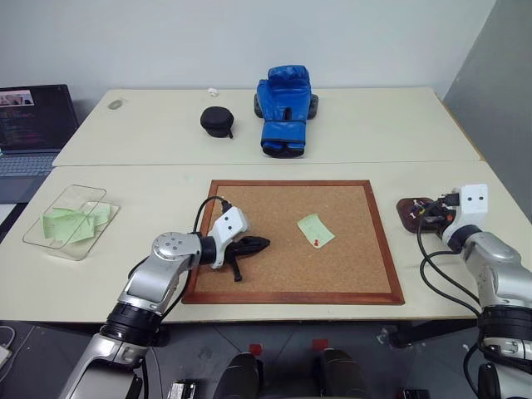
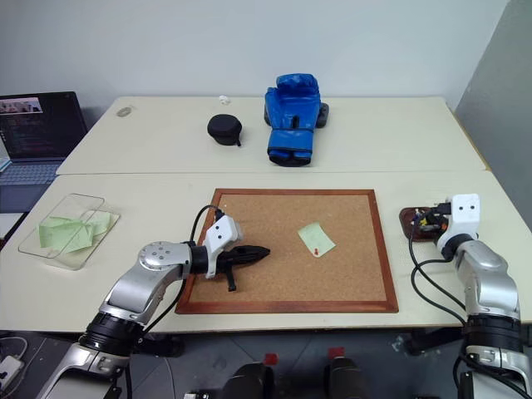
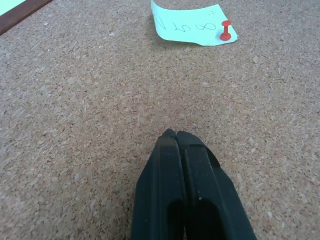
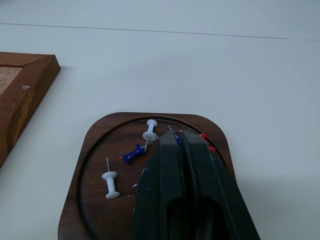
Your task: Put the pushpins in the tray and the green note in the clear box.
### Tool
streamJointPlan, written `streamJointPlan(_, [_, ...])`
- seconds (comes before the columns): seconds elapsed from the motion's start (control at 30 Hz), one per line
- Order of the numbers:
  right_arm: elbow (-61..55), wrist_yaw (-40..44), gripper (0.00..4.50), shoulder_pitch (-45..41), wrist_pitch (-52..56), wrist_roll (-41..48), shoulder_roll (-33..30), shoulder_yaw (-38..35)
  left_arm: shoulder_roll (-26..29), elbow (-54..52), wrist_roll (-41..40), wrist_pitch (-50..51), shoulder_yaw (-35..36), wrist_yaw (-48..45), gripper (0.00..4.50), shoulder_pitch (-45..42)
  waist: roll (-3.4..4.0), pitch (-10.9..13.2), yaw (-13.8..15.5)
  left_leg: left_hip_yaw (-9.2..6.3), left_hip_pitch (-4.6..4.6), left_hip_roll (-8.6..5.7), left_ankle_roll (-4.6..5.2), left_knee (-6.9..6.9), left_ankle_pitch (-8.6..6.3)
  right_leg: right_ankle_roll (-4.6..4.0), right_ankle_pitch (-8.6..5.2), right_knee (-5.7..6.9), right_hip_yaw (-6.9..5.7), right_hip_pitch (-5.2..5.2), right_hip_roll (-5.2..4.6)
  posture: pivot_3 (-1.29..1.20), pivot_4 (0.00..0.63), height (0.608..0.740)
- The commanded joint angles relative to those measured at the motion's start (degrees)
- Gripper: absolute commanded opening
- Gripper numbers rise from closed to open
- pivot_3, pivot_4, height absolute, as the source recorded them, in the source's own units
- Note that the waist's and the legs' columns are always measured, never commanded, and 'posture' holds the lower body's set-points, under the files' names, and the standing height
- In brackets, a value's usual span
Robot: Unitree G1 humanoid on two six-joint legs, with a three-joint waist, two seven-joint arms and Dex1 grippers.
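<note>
Meanwhile, the right end effector point(image 4: 179, 136), fingers together, hangs over the tray point(image 4: 100, 145) holding white and blue pushpins point(image 4: 134, 153). On the cork board point(image 1: 349, 274), a red pin point(image 3: 225, 31) fixes the green note point(image 3: 192, 22); the left end effector point(image 3: 176, 134) rests closed nearby.

Both arms were silver-grey metal with black joints and looping black cables; each white wrist block carried a black two-fingered tool: left tool point(image 1: 249, 247), right tool point(image 4: 179, 137)

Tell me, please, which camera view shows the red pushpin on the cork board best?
The left wrist view: the red pushpin is large there, stuck in the green note. Both eye views show it as a tiny red dot.
</note>
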Motion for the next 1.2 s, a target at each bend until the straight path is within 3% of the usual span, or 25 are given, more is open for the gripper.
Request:
streamJointPlan(0.03, [-2.05,0.05,0.61,-1.00,-0.42,0.54,0.15,-0.54,0.04,1.20,1.57,0.80,-2.17,-0.75,0.00,0.86,0.01,0.00,0.01,-0.01,0.00,0.00,0.00,0.00,0.00,0.00,0.00,0.00,-0.01,0.00,0.00,0.00,0.150,0.740])
streamJointPlan(0.17, [-2.06,0.01,1.64,-0.92,-0.72,0.18,0.00,-0.49,0.10,1.20,1.58,0.83,-2.09,-0.70,0.00,0.85,0.01,-0.01,0.01,-0.01,0.00,0.01,0.00,0.00,0.00,0.00,0.00,0.00,-0.01,0.00,0.00,0.00,0.150,0.740])
streamJointPlan(0.4, [-3.32,-0.23,2.87,-0.23,-1.53,0.63,-0.34,-1.80,0.11,0.70,1.38,1.18,-2.04,-0.69,0.00,1.02,0.01,-0.01,0.01,-0.01,0.00,0.01,0.00,-0.01,0.00,0.00,0.00,0.00,-0.01,0.00,0.00,0.00,0.150,0.740])
streamJointPlan(0.73, [-12.97,14.82,2.87,2.25,-1.51,7.64,-1.53,1.29,-0.25,1.22,1.47,1.07,-2.12,-0.59,0.00,0.54,0.02,-0.01,0.05,-0.04,-0.01,0.01,0.00,0.00,0.00,0.00,0.00,-0.02,-0.04,0.02,0.01,0.00,0.150,0.740])
streamJointPlan(0.93, [-17.27,25.78,2.87,3.19,-6.20,5.66,-2.25,11.41,-0.05,2.09,1.69,0.64,-2.05,-0.91,0.00,0.00,0.02,-0.01,0.01,-0.07,0.00,0.01,0.00,0.00,0.00,0.00,0.00,-0.02,-0.06,0.01,0.02,0.00,0.150,0.740])
streamJointPlan(1.2, [-15.65,31.16,2.87,1.03,-11.78,2.57,2.33,22.11,0.16,1.65,1.70,0.77,-1.79,-0.93,0.00,0.25,0.01,-0.01,0.07,-0.14,0.01,0.01,0.00,0.02,0.00,0.01,0.00,-0.02,-0.11,0.04,0.02,0.00,0.150,0.740])
